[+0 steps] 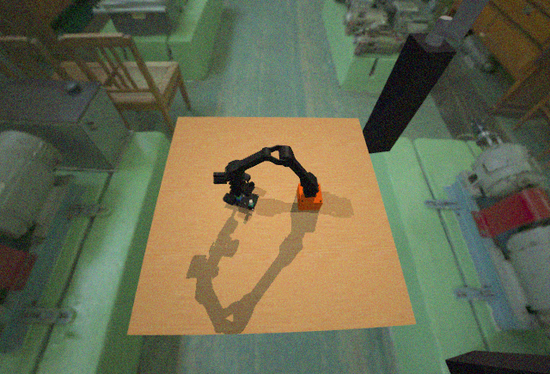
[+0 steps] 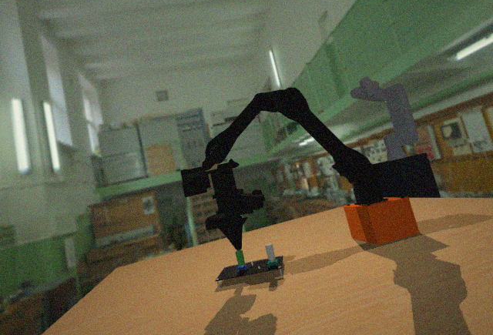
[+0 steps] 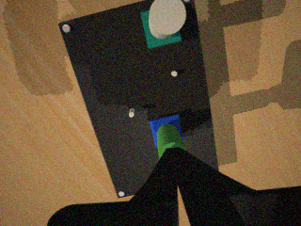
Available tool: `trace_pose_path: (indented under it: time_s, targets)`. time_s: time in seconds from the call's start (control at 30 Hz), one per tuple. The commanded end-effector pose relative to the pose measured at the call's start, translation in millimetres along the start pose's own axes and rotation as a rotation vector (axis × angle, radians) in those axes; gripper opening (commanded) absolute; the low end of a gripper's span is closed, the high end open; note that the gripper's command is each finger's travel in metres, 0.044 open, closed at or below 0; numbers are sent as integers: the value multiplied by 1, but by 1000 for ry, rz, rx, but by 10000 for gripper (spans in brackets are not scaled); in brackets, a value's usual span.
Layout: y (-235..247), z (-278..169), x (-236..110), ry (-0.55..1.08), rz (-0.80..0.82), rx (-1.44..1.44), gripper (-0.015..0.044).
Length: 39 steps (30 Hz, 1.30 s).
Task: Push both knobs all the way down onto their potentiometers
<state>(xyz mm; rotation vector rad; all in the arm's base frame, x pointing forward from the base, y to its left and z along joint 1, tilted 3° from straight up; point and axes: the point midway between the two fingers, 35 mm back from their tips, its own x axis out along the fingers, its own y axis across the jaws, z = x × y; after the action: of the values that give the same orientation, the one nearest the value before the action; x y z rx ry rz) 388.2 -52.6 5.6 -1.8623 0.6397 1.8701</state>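
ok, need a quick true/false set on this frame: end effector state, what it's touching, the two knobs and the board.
1. The black end effector is shut, its tips on top of the green cylindrical knob. True.
2. The green knob sits on a teal potentiometer. False: its potentiometer is the blue square one; the teal square one carries the white cylindrical knob.
3. The end effector grips the white knob. False: it holds nothing, and the white knob stands apart from it.
4. The dark rectangular circuit board lies on the orange wooden table. True.
5. The arm's base block is green. False: it is orange.
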Motion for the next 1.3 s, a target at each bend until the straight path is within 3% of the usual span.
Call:
trace_pose_path:
  time_s: [0.0,0.17,0.5,0.73,1.0,1.27]
  targets:
    - [0,-2,-10,9,-1,-4,0]
    - [0,-1,-13,9,-1,-4,0]
    - [2,3,-8,-3,1,3,262]
    - [30,57,-28,-9,-4,38,440]
    - [75,134,-33,-4,5,0,440]
    - [79,140,-32,-3,6,-4,440]
